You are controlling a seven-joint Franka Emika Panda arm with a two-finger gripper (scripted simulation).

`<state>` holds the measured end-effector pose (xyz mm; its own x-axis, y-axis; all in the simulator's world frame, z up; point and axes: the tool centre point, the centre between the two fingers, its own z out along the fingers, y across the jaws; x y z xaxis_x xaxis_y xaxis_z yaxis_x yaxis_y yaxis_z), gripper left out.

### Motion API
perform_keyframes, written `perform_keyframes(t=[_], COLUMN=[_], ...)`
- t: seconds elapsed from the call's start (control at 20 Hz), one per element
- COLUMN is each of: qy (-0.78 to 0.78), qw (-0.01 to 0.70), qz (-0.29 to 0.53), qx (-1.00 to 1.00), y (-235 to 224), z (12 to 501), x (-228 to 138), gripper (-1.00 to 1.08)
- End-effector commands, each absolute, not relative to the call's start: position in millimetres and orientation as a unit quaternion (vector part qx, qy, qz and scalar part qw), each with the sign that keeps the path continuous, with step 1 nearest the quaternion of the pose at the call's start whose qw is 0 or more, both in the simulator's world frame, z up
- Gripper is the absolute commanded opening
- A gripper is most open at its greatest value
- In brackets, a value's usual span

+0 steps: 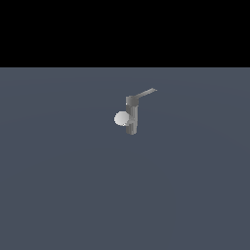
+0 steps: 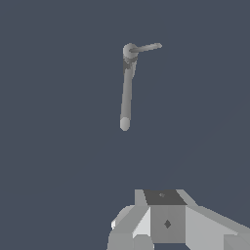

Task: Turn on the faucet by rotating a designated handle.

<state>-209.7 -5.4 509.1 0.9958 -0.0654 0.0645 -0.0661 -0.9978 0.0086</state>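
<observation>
Bring the gripper, whose fingers' state you cannot tell, toward the faucet far from every table edge, and push the handle sideways near its free tip.

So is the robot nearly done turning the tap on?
Not yet. Nothing looks done: the handle on the faucet has nothing touching it. In the wrist view the gripper sits apart from the faucet. Reaching and rotating the handle remain.
</observation>
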Motion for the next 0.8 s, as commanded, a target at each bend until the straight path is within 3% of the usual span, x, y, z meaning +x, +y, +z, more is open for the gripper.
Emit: perform_keyframes(t=[0.0,0.75], qy=[-0.058,-0.271], qw=[-0.001,-0.037], qz=[0.03,0.011], qx=[0.998,0.962], y=[-7,-27], z=[507,466], x=[-196,-79], gripper=[-1.0,-1.0])
